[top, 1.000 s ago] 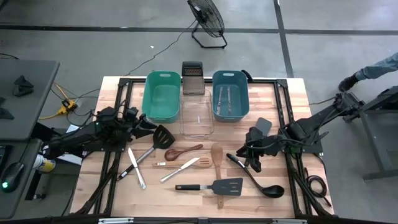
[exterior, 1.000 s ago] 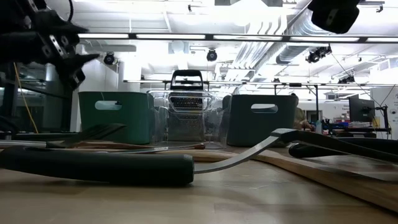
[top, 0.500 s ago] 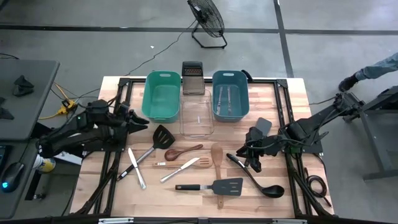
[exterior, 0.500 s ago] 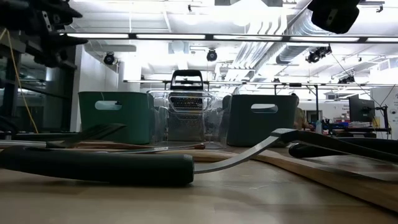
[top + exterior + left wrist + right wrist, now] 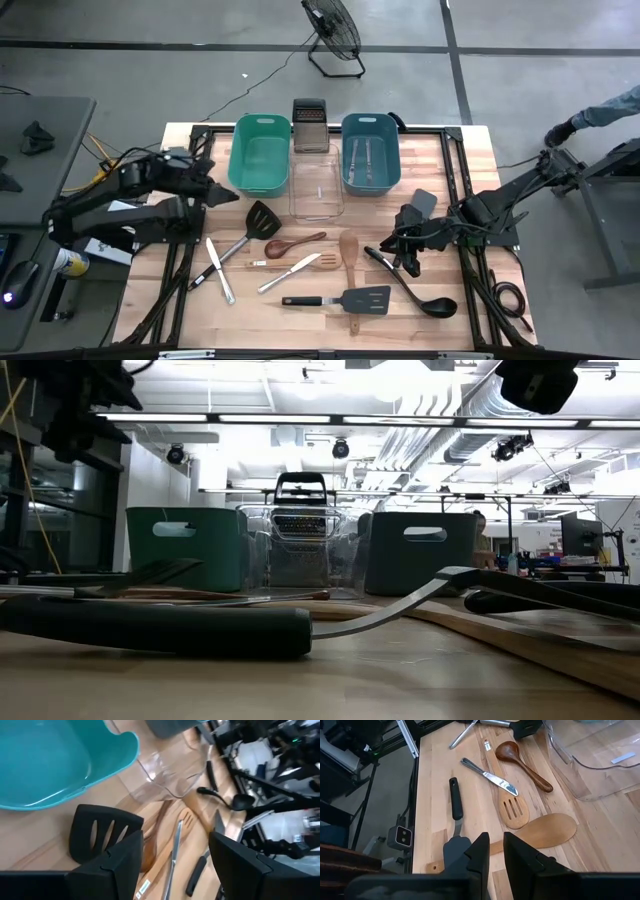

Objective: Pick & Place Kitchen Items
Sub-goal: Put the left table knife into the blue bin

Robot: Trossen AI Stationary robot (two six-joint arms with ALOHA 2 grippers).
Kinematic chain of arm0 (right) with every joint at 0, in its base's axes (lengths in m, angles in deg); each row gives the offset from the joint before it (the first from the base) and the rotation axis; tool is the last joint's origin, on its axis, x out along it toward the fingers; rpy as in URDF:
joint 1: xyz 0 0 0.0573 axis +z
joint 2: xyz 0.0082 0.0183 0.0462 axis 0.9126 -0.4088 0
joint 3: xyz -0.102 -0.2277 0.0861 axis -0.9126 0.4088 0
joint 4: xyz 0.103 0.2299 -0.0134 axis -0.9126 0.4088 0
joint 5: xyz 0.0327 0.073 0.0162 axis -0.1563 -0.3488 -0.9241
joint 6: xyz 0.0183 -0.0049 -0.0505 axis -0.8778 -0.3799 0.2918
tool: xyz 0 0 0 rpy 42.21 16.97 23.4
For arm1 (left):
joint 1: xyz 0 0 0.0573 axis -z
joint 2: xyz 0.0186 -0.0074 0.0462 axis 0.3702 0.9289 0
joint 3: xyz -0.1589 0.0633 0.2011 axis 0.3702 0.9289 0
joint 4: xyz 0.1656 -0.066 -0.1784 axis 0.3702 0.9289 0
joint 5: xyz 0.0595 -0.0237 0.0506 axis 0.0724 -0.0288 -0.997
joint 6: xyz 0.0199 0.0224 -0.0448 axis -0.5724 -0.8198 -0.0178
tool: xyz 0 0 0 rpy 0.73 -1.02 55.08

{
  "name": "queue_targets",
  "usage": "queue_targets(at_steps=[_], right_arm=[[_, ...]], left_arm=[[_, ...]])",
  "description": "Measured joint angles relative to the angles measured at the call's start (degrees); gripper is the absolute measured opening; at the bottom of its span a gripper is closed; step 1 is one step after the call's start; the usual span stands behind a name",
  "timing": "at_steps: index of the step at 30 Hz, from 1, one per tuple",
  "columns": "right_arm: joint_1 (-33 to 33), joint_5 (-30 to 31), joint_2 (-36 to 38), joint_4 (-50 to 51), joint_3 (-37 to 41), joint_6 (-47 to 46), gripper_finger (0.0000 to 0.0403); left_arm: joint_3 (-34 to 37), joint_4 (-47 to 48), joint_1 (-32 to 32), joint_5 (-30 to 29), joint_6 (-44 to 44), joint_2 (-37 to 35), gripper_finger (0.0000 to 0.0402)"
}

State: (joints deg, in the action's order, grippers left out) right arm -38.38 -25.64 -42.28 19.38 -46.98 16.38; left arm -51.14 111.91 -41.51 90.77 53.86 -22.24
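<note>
Long-handled utensils lie flat on the wooden table (image 5: 450,160): a black slotted turner (image 5: 262,218), a dark wooden spoon (image 5: 295,242), a slotted wooden spatula (image 5: 512,810), a table knife (image 5: 290,272), a plain wooden spatula (image 5: 349,255), a black turner (image 5: 345,298), a black ladle (image 5: 415,290) and another silver knife (image 5: 215,265). My left gripper (image 5: 228,196) hangs open and empty above the table, left of the slotted turner (image 5: 102,832). My right gripper (image 5: 402,252) is shut and empty, above the ladle's handle.
A teal tub (image 5: 260,152), a clear tub (image 5: 317,187) and a blue tub (image 5: 370,165) holding metal utensils stand along the far edge. A steel grater (image 5: 310,125) stands behind them. Another black spatula (image 5: 422,203) lies by my right arm.
My left gripper has drawn back from the black slotted turner toward the table's left edge and risen. The utensils have kept their places.
</note>
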Motion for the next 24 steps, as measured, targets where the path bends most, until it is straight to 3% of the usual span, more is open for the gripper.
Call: queue_targets(at_steps=[5, 13, 24], right_arm=[[0.00, 0.02, 0.00, 0.00, 0.00, 0.03, 0.0048], [0.00, 0.02, 0.00, 0.22, 0.00, 0.64, 0.0048], [-0.01, 0.41, 0.00, 0.26, 0.00, -1.64, 0.0048]], left_arm=[[-3.02, -0.15, 5.54, -1.55, 0.10, 6.98, 0.0223], [-5.58, -0.75, 20.91, -5.57, 1.39, 16.03, 0.0223], [-5.63, -2.33, 41.39, -17.45, 24.86, 22.42, 0.0223]])
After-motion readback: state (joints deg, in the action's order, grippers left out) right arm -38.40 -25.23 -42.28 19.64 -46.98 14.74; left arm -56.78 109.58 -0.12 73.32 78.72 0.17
